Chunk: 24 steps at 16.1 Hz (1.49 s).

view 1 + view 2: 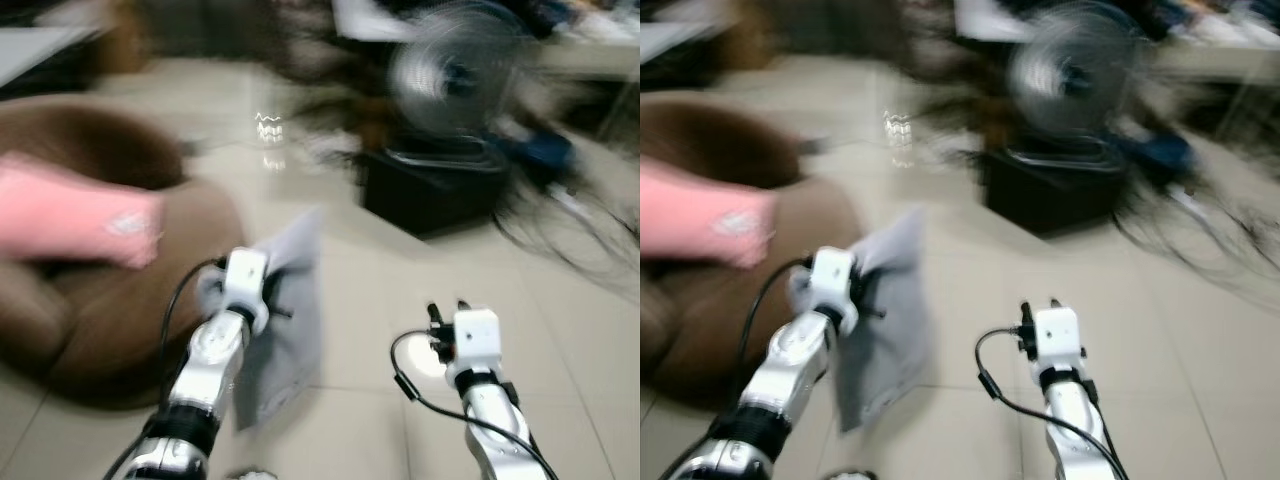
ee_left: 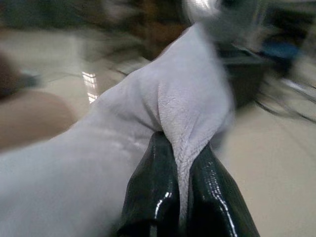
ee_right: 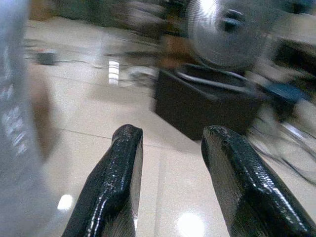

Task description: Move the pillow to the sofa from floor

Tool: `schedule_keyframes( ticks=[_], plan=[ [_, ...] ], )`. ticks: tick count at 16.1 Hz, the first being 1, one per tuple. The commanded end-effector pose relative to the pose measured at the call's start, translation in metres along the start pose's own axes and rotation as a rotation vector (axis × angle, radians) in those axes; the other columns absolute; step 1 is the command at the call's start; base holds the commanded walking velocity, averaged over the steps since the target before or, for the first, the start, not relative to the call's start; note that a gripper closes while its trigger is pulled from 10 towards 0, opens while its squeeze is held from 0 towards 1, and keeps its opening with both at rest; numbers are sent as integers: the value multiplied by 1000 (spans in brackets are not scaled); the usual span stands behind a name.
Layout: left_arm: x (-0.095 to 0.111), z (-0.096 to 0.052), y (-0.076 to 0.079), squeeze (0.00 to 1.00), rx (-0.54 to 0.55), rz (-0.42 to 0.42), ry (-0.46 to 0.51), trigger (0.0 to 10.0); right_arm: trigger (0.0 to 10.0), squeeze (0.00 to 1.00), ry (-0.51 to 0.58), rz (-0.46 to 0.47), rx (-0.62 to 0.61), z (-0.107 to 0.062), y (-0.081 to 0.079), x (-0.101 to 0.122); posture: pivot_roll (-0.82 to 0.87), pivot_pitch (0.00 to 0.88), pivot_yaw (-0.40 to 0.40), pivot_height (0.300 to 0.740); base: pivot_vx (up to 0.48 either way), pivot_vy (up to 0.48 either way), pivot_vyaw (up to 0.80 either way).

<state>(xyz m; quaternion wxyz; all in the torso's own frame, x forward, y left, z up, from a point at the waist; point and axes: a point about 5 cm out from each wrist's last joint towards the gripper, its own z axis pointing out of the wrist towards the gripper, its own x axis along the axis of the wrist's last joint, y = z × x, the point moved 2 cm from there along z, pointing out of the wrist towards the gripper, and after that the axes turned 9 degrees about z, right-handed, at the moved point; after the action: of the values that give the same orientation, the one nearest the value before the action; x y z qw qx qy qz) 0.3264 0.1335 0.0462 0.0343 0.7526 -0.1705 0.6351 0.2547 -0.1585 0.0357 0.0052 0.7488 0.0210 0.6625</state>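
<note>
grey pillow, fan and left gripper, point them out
grey pillow [image 1: 292, 330], left eye view, hanging middle of the cloth
fan [image 1: 452, 70], left eye view, centre of its grille
left gripper [image 2: 181, 163], left wrist view, between fingertips pinching the pillow

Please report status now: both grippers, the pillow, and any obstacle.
Left gripper shut on grey pillow, off the floor. Right gripper open, holding nothing. Brown sofa at left; fan ahead right. Views blurred.

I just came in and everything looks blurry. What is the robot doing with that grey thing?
The robot is carrying a grey pillow. Its left tool is pinched shut on a fold of it, so the pillow hangs off the floor beside the brown sofa. The right tool is open and holds nothing. A fan stands ahead. The pillow is not on the sofa yet.
</note>
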Motion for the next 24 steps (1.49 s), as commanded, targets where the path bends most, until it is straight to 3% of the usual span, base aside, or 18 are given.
schedule_keyframes(
  ticks=[1, 6, 24],
  plan=[
    [5, 1, -5, 0, 11, 32, 16, 0, 10000, 0, 5, 9, 1, 1, -2, 2, -47, 22, 51, 740, 472, 0, 0],
    [7, 7, 0, 0, -19, 78, 10, 0, 10000, 0, -7, 10, 10, 4, -8, 0, -47, 15, 54, 740, 480, 0, 0],
    [6, 5, 7, 0, -49, 91, 29, 0, 10000, 0, -17, 27, 11, 8, -15, -2, -33, 19, 62, 740, 480, 0, 0]
  ],
)
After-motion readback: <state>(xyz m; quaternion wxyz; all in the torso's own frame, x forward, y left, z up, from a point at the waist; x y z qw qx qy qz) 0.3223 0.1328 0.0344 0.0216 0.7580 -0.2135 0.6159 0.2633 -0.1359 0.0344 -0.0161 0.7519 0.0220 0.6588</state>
